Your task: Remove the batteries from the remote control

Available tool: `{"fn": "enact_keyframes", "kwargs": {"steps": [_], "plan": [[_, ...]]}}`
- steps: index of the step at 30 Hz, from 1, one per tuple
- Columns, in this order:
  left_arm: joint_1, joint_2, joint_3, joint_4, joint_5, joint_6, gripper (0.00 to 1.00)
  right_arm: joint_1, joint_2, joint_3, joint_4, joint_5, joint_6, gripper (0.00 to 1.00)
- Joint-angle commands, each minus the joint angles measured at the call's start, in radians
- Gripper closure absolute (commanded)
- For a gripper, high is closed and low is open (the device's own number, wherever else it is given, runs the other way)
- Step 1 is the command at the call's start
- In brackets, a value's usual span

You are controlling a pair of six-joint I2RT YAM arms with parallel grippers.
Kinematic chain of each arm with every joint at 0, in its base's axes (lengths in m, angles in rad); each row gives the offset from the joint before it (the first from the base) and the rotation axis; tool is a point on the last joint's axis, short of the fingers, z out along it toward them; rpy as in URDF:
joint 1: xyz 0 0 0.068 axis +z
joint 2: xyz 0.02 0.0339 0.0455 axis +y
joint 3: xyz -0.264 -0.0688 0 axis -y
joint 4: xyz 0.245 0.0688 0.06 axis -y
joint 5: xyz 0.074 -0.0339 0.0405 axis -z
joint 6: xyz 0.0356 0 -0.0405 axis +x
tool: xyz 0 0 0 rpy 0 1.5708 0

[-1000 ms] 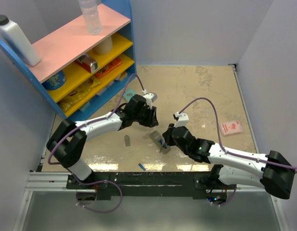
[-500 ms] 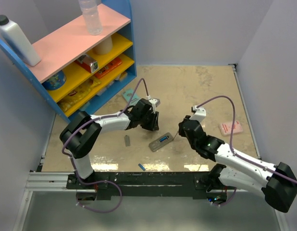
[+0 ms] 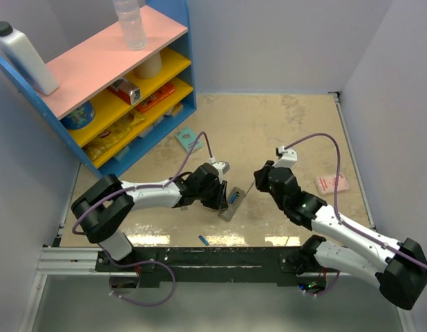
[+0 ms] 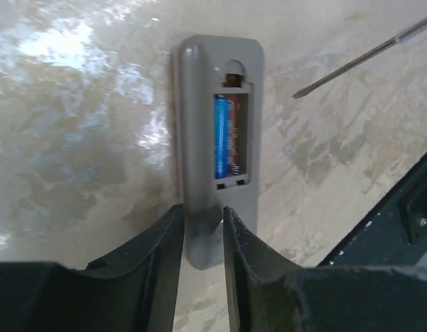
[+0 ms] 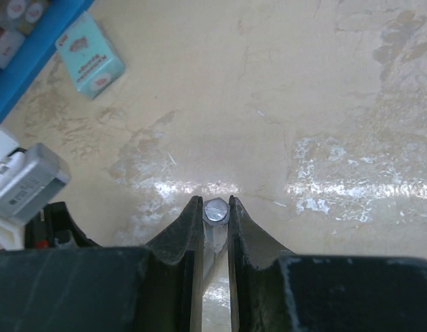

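Note:
The grey remote control (image 3: 231, 205) lies flat on the table with its battery bay open. In the left wrist view the remote (image 4: 200, 138) holds one blue battery (image 4: 222, 135) in the left slot; the right slot is empty. A second blue battery (image 3: 204, 239) lies loose near the front edge. My left gripper (image 3: 222, 197) is over the remote's near end, its jaws a little apart (image 4: 203, 228) with the remote's end showing between them. My right gripper (image 3: 260, 181) is shut on a thin grey screwdriver (image 5: 215, 210), whose tip (image 4: 300, 93) hovers right of the remote.
A teal flat box (image 3: 188, 138) lies behind the left arm, also in the right wrist view (image 5: 91, 59). A pink packet (image 3: 331, 183) lies at the right. A blue shelf unit (image 3: 117, 90) fills the back left. A black rail (image 4: 400, 207) runs along the front edge.
My left gripper has moved toward the front and now sits over the remote's end. My right gripper has pulled back from the remote to the right with the screwdriver. The remote has turned a lot.

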State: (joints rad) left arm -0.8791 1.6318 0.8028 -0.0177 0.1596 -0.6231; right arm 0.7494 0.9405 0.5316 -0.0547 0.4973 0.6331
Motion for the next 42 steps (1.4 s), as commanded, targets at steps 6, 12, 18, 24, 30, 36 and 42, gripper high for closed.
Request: {"fn": "enact_keyframes", "kwargs": {"steps": [6,12,18,24,30,36,42], "plan": [[-0.067,-0.058,-0.001,0.051,-0.045,-0.099,0.66,-0.004,-0.071,0.002,0.050,-0.081,0.010,1.00],[-0.061,-0.144,-0.017,0.052,-0.092,-0.129,0.63,-0.005,-0.085,-0.076,0.185,-0.137,0.028,1.00],[-0.011,-0.127,-0.007,0.024,-0.108,-0.116,0.63,-0.008,-0.072,-0.134,0.271,-0.149,0.091,1.00],[0.025,-0.084,0.002,0.056,-0.080,-0.119,0.65,-0.010,-0.063,-0.151,0.257,-0.060,0.217,1.00],[0.043,-0.036,0.009,0.096,-0.034,-0.127,0.67,-0.008,-0.049,-0.165,0.283,-0.049,0.211,1.00],[0.042,0.002,0.026,0.113,-0.017,-0.125,0.68,-0.008,-0.039,-0.168,0.263,-0.009,0.212,1.00],[0.043,0.031,0.029,0.139,0.000,-0.127,0.69,-0.010,-0.011,-0.173,0.283,0.007,0.234,1.00]]}}
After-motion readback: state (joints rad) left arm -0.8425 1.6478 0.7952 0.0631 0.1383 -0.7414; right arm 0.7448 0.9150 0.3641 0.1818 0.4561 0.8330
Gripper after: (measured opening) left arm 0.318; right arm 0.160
